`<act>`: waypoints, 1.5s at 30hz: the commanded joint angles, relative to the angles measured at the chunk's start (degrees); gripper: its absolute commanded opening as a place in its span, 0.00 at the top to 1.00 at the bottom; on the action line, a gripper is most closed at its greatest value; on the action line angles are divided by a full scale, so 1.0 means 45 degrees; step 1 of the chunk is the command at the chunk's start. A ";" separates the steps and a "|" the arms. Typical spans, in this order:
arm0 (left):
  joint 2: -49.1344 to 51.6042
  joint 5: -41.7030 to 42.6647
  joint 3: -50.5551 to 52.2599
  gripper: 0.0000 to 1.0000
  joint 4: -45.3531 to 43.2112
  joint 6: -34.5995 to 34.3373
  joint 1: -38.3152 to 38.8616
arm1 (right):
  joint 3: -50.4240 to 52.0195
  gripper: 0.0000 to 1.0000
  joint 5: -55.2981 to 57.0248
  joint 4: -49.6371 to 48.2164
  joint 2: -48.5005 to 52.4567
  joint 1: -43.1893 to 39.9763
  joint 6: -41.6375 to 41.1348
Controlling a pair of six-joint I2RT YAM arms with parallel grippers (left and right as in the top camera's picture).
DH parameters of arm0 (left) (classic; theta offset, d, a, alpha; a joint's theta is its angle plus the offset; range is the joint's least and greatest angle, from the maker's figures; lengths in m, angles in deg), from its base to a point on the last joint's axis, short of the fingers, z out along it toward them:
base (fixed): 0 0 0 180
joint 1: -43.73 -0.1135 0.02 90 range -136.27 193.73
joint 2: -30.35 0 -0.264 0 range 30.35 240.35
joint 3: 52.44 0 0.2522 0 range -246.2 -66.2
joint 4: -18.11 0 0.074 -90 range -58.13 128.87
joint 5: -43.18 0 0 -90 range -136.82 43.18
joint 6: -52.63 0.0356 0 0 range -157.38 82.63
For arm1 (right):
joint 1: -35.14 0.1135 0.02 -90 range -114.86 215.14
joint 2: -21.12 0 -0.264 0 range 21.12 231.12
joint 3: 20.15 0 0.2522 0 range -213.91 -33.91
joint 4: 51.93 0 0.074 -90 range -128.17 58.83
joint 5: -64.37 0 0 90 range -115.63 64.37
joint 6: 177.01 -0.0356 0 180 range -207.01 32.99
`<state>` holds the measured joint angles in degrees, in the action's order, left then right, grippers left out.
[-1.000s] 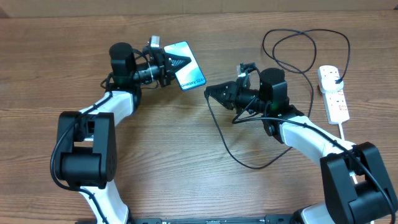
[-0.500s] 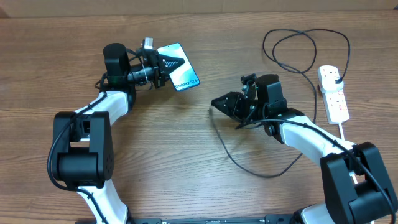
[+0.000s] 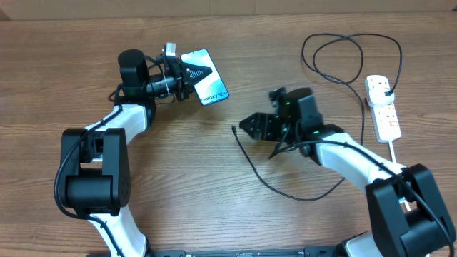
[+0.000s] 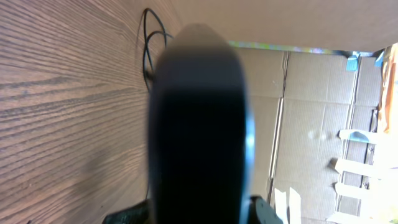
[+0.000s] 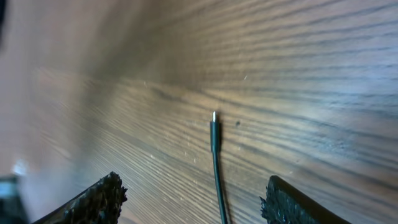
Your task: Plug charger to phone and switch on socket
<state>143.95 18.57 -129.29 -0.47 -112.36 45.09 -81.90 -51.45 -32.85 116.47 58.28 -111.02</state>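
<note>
My left gripper (image 3: 187, 74) is shut on one end of the phone (image 3: 206, 86), holding it tilted above the table with its lit blue-and-white screen facing up. In the left wrist view the phone (image 4: 199, 124) is a dark blur filling the space between the fingers. The charger's thin black cable (image 3: 265, 184) lies on the wood, its small plug tip (image 3: 234, 128) free just left of my open right gripper (image 3: 251, 127). From the right wrist the tip (image 5: 214, 116) lies ahead, and the cable runs back between the spread fingers of the gripper (image 5: 194, 182). The socket (image 3: 384, 108) is at the far right.
The cable loops widely at the back right (image 3: 350, 50) and its black plug (image 3: 386, 90) sits in the socket. The socket's thick white cord (image 3: 397, 153) trails toward the front right. Cardboard walls (image 4: 323, 112) stand behind the table.
My right gripper opened and let go of the cable tip, which now lies on the table. It drew back slightly to the right. The left gripper carried the phone a little to the left.
</note>
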 commanded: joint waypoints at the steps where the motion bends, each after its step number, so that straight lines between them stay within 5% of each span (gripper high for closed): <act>1: -0.0160 0.0330 -0.0087 0.96 -0.0102 0.0287 -0.0330 | -0.0442 0.27 0.2671 0.0350 -0.0520 0.1180 0.1778; 11: -0.0160 0.0393 -0.0087 0.96 -0.0102 0.0301 -0.0709 | -0.0437 0.21 0.9287 0.0403 0.0000 0.4381 0.3483; 16: -0.0160 0.0393 -0.0087 0.96 -0.0102 0.0389 -0.0724 | -0.0442 0.23 0.9447 -0.0437 0.1020 0.4430 0.4133; 26: -0.0160 0.0384 -0.0087 0.96 -0.0102 0.0398 -0.0729 | -0.0437 0.47 0.9034 -0.0738 0.1715 0.4430 0.4357; 36: -0.0160 0.0384 -0.0087 0.96 -0.0102 0.0393 -0.0729 | -0.0442 0.52 0.8340 -0.1175 0.2448 0.4430 0.4352; 39: -0.0160 0.0384 -0.0087 0.96 -0.0102 0.0393 -0.0729 | -0.0442 0.66 0.8340 -0.1185 0.2482 0.4415 0.4294; 42: -0.0160 0.0384 -0.0087 0.96 -0.0102 0.0398 -0.0729 | -0.0457 0.96 0.8281 -0.1175 0.2482 0.4308 0.3740; 45: -0.0160 0.0423 -0.0087 0.96 -0.0102 0.0539 -0.0729 | -0.0806 0.96 0.7359 -0.0549 0.2463 0.4031 0.3031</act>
<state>143.95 18.96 -129.29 -0.47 -112.09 41.86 -83.43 -15.06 -36.85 126.63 77.82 -94.02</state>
